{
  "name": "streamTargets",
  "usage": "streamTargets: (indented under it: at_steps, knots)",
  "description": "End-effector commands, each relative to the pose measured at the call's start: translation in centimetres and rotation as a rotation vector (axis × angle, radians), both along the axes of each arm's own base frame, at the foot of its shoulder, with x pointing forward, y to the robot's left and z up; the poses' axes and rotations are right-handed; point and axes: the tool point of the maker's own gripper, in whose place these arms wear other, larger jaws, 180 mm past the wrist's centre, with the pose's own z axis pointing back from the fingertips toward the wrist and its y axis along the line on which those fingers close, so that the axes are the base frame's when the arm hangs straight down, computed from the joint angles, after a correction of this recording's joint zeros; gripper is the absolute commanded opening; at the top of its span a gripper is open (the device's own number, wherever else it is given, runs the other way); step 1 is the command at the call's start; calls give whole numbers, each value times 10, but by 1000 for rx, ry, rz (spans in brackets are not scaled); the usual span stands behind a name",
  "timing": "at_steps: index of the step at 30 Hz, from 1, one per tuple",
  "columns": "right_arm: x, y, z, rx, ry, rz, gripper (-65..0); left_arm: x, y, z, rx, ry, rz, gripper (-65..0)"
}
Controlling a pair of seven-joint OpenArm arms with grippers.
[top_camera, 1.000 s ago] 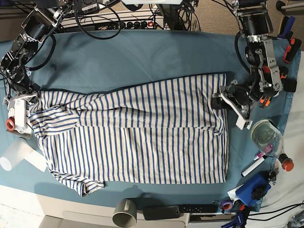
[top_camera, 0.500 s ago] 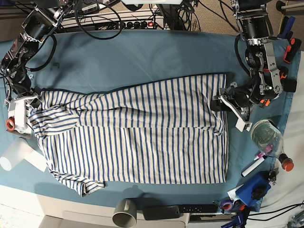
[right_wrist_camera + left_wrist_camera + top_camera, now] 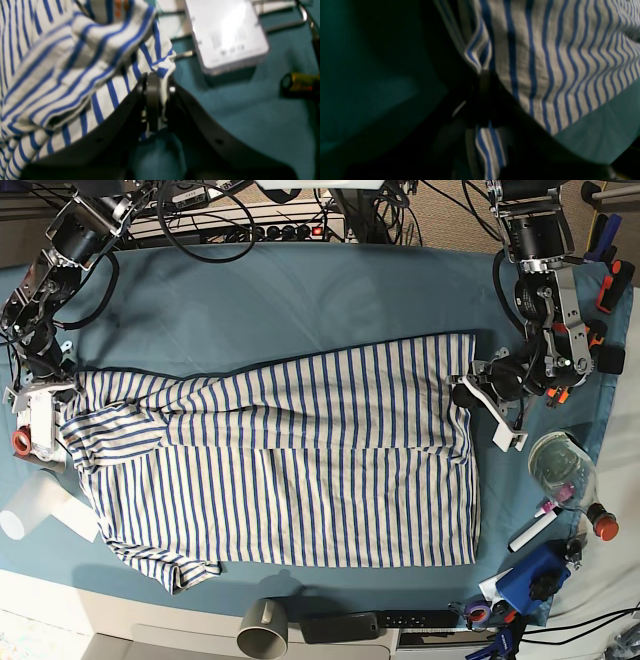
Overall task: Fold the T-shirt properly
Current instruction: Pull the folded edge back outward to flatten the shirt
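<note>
**Both jaws pinch the shirt's edges**

While the T-shirt point(image 3: 290, 455) lies spread on the teal tabletop point(image 3: 300, 300), each arm grips one end — the left gripper point(image 3: 468, 392) is clenched on the hem edge, and the right gripper point(image 3: 157, 87) is clamped on a bunched fold beside a white box point(image 3: 225, 35).

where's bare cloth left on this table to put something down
The widest bare stretch of table cloth lies between the T-shirt and the cables along the far edge. A narrow strip runs between the shirt's near hem and the mug. The side by the flask and markers is crowded, but the opposite near corner is mostly bare.
</note>
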Motion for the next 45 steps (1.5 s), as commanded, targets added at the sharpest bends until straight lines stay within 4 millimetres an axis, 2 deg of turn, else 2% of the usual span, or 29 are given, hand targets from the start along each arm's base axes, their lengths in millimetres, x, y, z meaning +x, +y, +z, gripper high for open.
streamTargets:
  at_steps: [1, 5, 8, 11, 15, 17, 20, 25, 30, 36, 41, 45]
  knots:
    - [8, -10, 19, -30, -40, -1, -650, 1, 1, 4, 12, 3, -23, -650]
    - [3, -8, 15, -16, -5, 6, -650, -4, 1, 1, 15, 22, -28, -650]
    - [5, -6, 20, -22, -13, 38, -650, -7, 1, 0, 18, 34, -34, -650]
    - [6, -2, 35, -53, -10, 75, -650, -6, 0, 3, 11, 26, -38, -650]
    - [9, 3, 66, -124, -12, 113, -650, -7, -1, 6, 13, 24, -46, -650]
    - [8, 3, 72, -149, -8, 118, -650, -8, -1, 5, 13, 31, -49, -650]
    - [0, 6, 63, -136, 16, 119, -650, -11, 2, 3, 24, 45, -50, -650]
    - [-25, 9, 39, -101, 85, 118, -650, -19, 14, 5, 32, 38, -13, -650]
    - [-45, 10, 29, -32, 99, 107, -650, -37, 28, 6, 30, 27, 28, -650]
    - [-59, 1, 37, -7, 96, 77, -650, -53, 34, 9, 37, 13, 23, -650]
    - [-71, -7, 50, -43, 99, 69, -650, -62, 52, 17, 110, 2, 3, -650]
    - [-87, -5, 45, -58, 146, 82, -650, -78, 65, 14, 169, 25, -11, -650]
